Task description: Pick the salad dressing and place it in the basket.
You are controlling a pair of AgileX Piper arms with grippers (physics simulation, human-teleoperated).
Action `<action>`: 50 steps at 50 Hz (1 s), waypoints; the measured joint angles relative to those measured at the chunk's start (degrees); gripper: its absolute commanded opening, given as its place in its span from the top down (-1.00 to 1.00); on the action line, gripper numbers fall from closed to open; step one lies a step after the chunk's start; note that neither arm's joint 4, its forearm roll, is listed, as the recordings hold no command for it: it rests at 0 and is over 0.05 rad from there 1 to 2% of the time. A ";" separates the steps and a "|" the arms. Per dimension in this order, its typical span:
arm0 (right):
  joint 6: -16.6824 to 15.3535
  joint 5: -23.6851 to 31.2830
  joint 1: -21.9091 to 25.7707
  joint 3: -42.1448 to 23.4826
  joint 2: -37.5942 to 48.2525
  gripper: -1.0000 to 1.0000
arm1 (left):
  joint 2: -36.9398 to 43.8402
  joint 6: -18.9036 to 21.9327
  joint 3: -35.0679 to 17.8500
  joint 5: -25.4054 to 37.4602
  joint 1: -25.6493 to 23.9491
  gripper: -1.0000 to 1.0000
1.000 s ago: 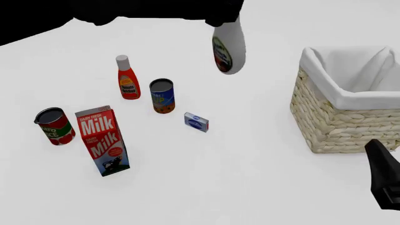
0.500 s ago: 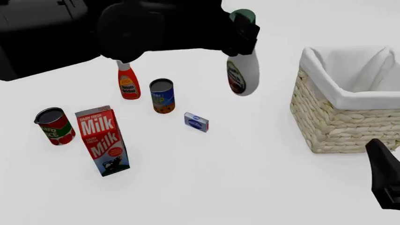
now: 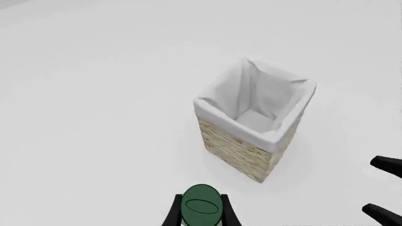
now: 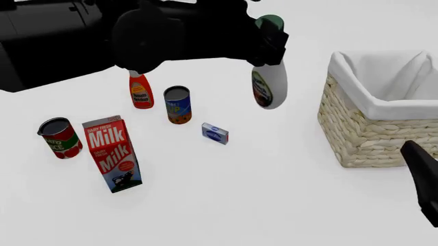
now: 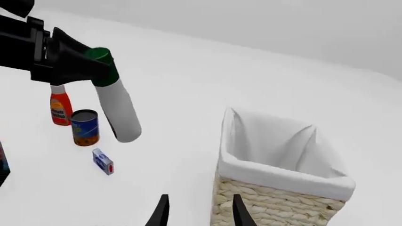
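My left gripper point(image 4: 269, 36) is clamped on the green cap of the salad dressing point(image 4: 268, 84). The bottle hangs in the air, clear of the table point(image 4: 274, 195), between the grocery group and the basket point(image 4: 362, 133). My right gripper point(image 5: 197, 209) hovers near the basket wall, fingers spread and empty.

For the carry, I judge the bottle's base must pass above the cloth-lined rim before I move sideways. I centre the cap over the basket opening, lower into the lining, then release. The hanging bottle may swing, so I move gently.
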 measured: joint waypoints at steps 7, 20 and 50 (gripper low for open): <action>-2.71 0.57 3.61 -5.23 6.00 -1.00 | -0.01 0.21 -0.12 0.27 -0.25 1.00; -5.47 -0.25 11.28 -13.19 16.89 -1.00 | -0.21 0.46 -0.06 0.63 -0.75 1.00; -6.74 -6.90 21.01 -20.55 32.56 -1.00 | -1.67 0.71 1.22 0.77 -2.87 1.00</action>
